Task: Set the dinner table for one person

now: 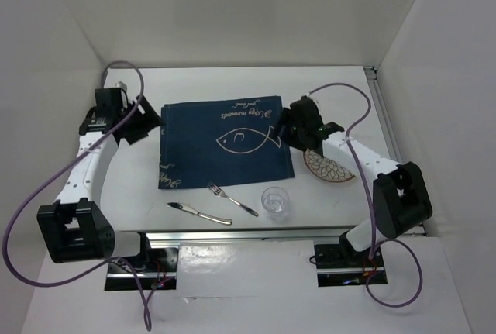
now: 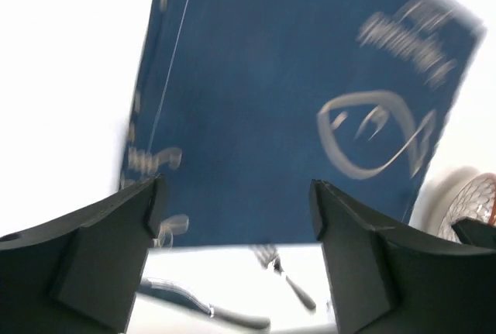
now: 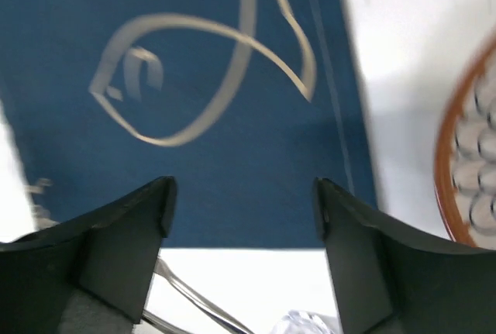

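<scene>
On the large matte white dinner table [image 1: 341, 94] only the navy blue cloth placemat [image 1: 226, 142] lies spread; the round brown-rimmed plate [image 1: 329, 167], silver metal fork [image 1: 232, 199], silver knife [image 1: 199, 213] and clear glass [image 1: 275, 201] sit off it, unplaced. My left gripper [image 2: 236, 194] and right gripper [image 3: 242, 194] hover, jaws apart, empty

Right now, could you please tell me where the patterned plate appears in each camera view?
Top external: the plate lies on the dinner table, just right of the placemat.
Left wrist: a sliver of it at the right edge.
Right wrist: cut off by the right edge.
Shared landmark: the white fish outline.
</scene>
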